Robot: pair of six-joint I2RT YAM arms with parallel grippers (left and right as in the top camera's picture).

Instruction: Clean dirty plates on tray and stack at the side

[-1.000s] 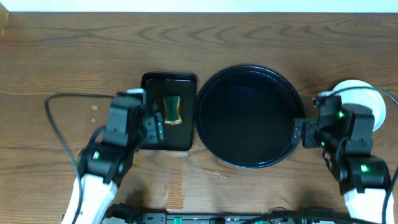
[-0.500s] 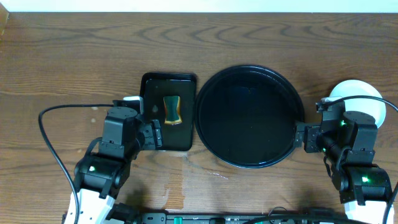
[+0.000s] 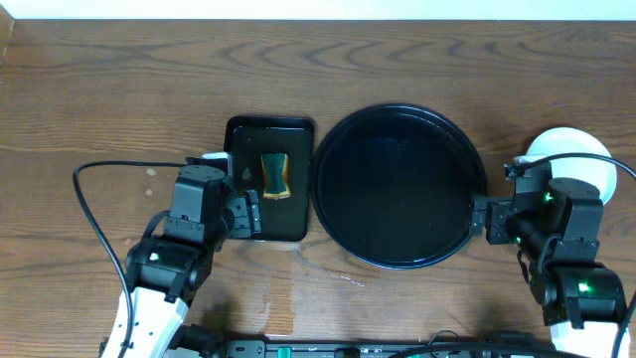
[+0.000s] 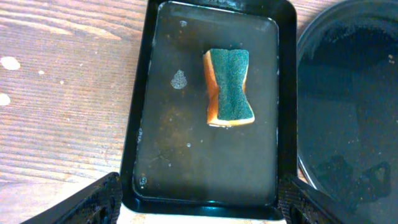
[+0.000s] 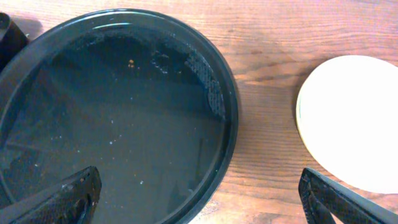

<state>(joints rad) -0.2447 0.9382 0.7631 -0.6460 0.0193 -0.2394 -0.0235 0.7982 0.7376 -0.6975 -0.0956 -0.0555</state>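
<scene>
plates (image 5: pixel 351 118): none on the tray. You've got a pale plate on the table just off the tray's right side, clear of the rim. Its top face looks clean, with no orange on it. I can't tell if all 3 are in that pile, because only the top 1 shows and the right arm hides part of it from overhead.

tray (image 3: pixel 397 189): bare. It's glossy black with a few specks and what looks like a wet film, and nothing is sitting in it.

done so far: my read is the clearing is finished, and the cleaning as far as that top plate shows.

left to do: probably nothing, or very little. If you want to be sure, check the pile really is 3 high, since that's the only bit the views don't settle.

sponge (image 4: pixel 229 87): lying green side up in the rectangular tray (image 4: pixel 140 124), which sits right against the tray's left side. Nothing is touching it.

left gripper (image 4: pixel 199 208): jaws spread wide with nothing between them, hovering over the near edge of that sponge tray, left of the tray.

right gripper (image 5: pixel 205 205): also spread wide and empty, hanging over the tray's near-right rim, between the tray and the plates.
</scene>
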